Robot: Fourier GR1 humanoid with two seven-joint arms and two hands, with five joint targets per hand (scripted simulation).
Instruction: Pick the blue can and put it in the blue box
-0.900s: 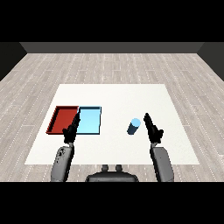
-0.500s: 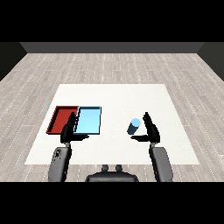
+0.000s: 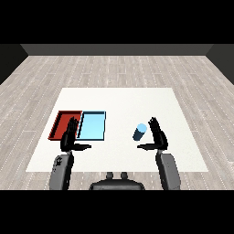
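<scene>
Two hands hover over the white worktop, and neither holds anything. The right hand is spread, fingers straight and thumb stuck out toward the blue can, which stands just beside it on the left, near the worktop's right half. Whether the thumb touches the can I cannot tell. The left hand is likewise relaxed and unclenched, sitting over the near edge of the red tray, with the light blue tray just to its right.

Main risk, as I judge it: the can looks tall and narrow, so if the thumb or fingertips brush it before the hand has wrapped around, it could tip or roll off across the worktop. Closing with the palm apart from the can could also pinch it at an edge and squirt it out. Later, the carry must cross to the blue tray, which lies touching the red one; an overshoot would land the can in the wrong tray, and the left hand parked there may be in the way
</scene>
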